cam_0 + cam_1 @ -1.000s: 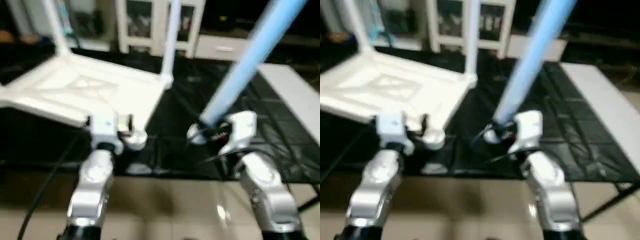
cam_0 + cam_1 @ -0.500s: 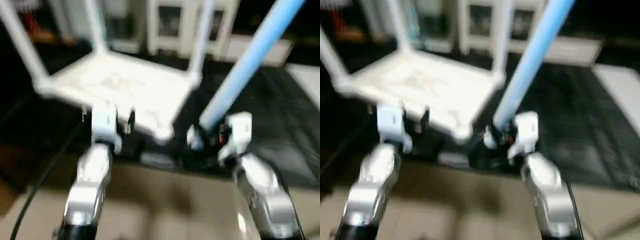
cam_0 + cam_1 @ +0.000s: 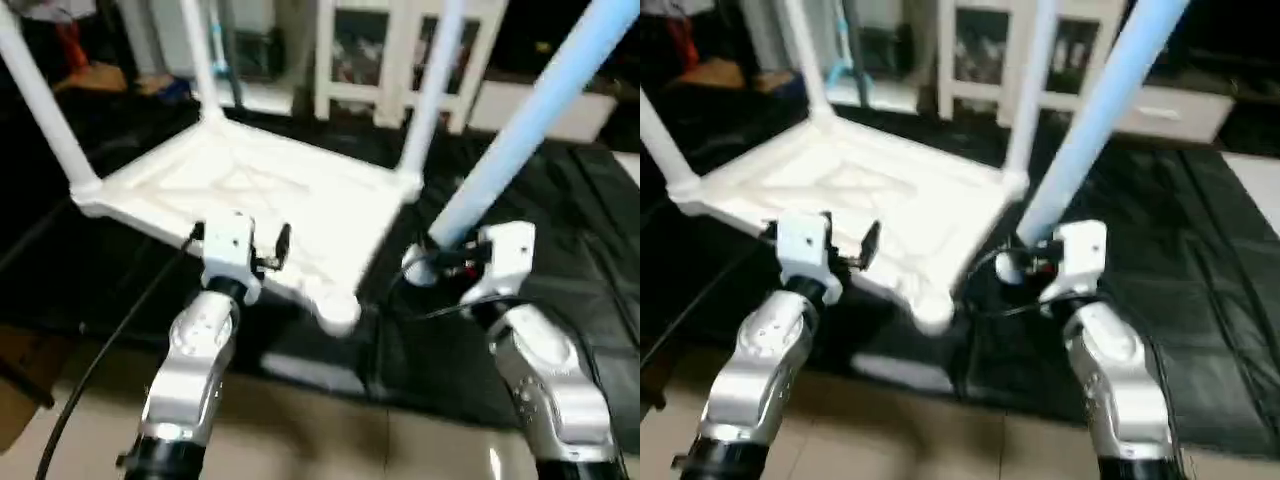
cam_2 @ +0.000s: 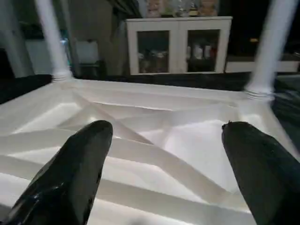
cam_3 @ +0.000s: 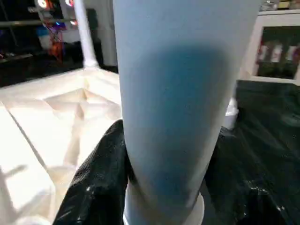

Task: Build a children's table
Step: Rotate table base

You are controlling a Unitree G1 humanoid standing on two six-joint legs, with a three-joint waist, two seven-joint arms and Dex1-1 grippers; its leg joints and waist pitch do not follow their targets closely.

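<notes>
The children's table lies upside down: its white tabletop [image 3: 260, 190] shows the X-ribbed underside [image 4: 154, 154]. Three white legs stand in its corner sockets, at the left [image 3: 40, 100], at the back [image 3: 200, 60] and at the right [image 3: 435, 90]. The near corner socket [image 3: 340, 312] holds no leg. My left gripper [image 3: 240, 238] is open over the tabletop's near edge, with the ribs between its black fingers [image 4: 79, 164]. My right gripper [image 3: 440, 262] is shut on the thick end of a fourth leg [image 3: 520, 120], which slants up and to the right beside the near corner.
The tabletop rests on a black-covered work surface [image 3: 560, 250]. A white cabinet [image 3: 380, 50] stands behind it. Beige floor [image 3: 330, 440] runs along the near side, with a cardboard piece [image 3: 20, 400] at the lower left. A black cable [image 3: 110, 340] trails beside my left arm.
The camera has swung, bringing the left leg into view. The near corner socket now sits further to the right of my left gripper. Both grippers keep their state, and the right still holds its leg.
</notes>
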